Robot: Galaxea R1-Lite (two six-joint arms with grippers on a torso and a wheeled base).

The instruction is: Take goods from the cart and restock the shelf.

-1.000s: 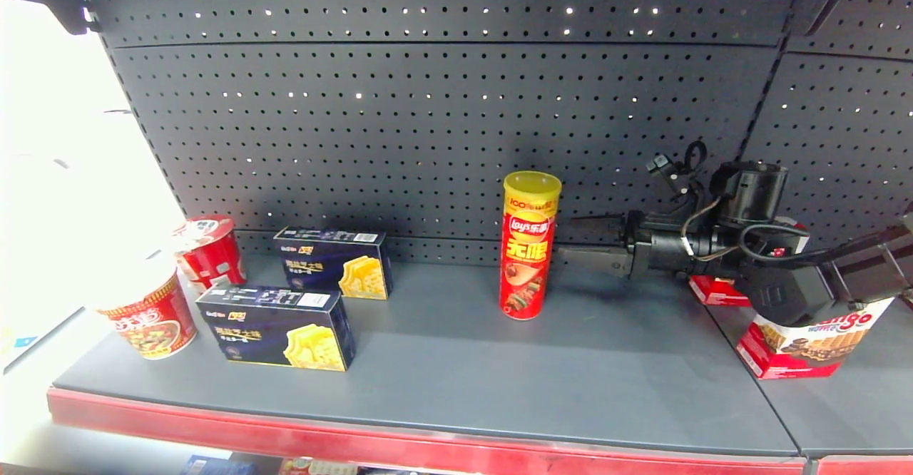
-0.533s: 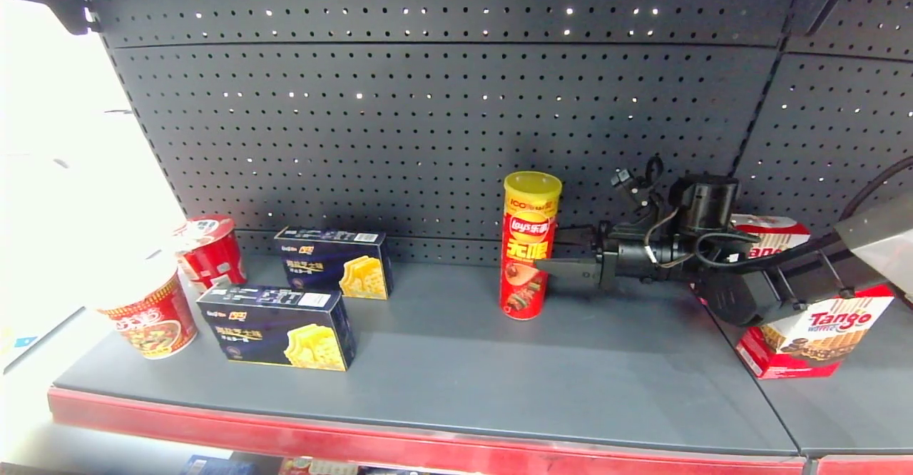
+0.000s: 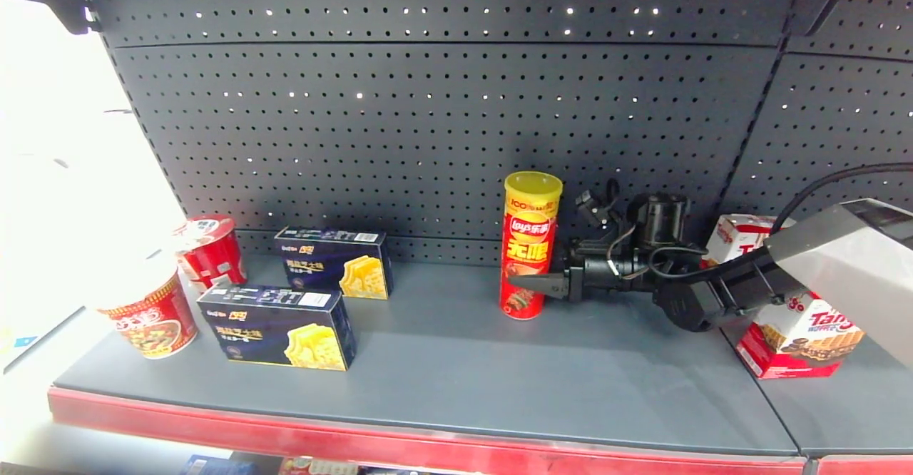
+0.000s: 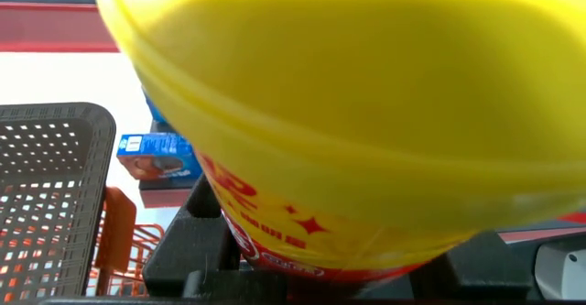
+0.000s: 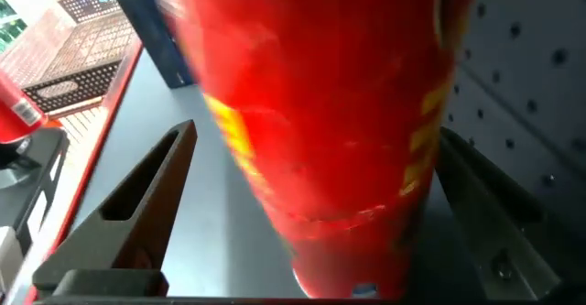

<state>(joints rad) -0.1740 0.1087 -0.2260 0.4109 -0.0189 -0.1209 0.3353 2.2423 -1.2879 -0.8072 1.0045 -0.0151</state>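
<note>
A red chips can (image 3: 529,247) with a yellow lid stands upright near the back of the grey shelf (image 3: 456,368). My right gripper (image 3: 529,277) is level with its lower half, open, with one finger in front of the can and the other behind it. In the right wrist view the can (image 5: 330,131) stands between the two fingers (image 5: 137,204) with gaps on both sides. In the left wrist view a second yellow-lidded red can (image 4: 348,113) sits very close to the camera, and my left gripper (image 4: 339,268) is shut on it.
Two noodle cups (image 3: 146,311) and two dark blue boxes (image 3: 282,327) stand at the shelf's left. Red wafer boxes (image 3: 806,332) sit at the right, beside my right arm. A pegboard wall backs the shelf. A black basket (image 4: 46,195) lies below the left gripper.
My right arm has moved left along the shelf; its open fingers, which were clear of the standing can, now straddle it. The can has not moved.
</note>
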